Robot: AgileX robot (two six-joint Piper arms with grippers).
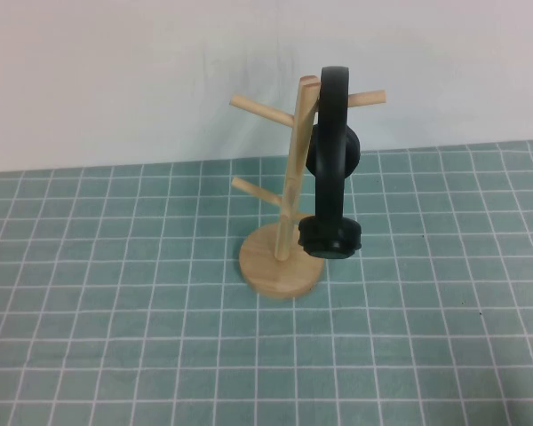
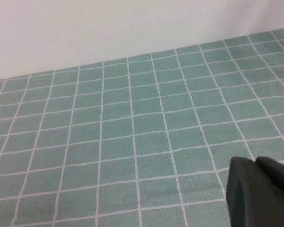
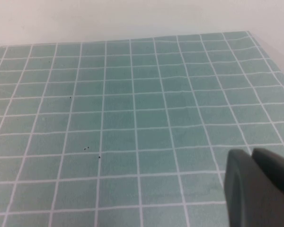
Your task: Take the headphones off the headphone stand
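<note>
The black headphones [image 1: 332, 155] hang on the light wooden headphone stand [image 1: 289, 191] in the high view, at the middle of the table near the back wall. The headband loops over the upper right peg. One earcup rests beside the post and the other hangs just above the round base. Neither arm shows near the stand in the high view. My left gripper [image 2: 253, 161] is shut and empty over bare tiled mat in the left wrist view. My right gripper [image 3: 250, 153] is shut and empty over bare mat in the right wrist view. The stand is out of both wrist views.
A green mat with a white grid [image 1: 160, 311] covers the table. A white wall [image 1: 115, 71] stands close behind the stand. The mat's far right corner [image 3: 248, 33] shows in the right wrist view.
</note>
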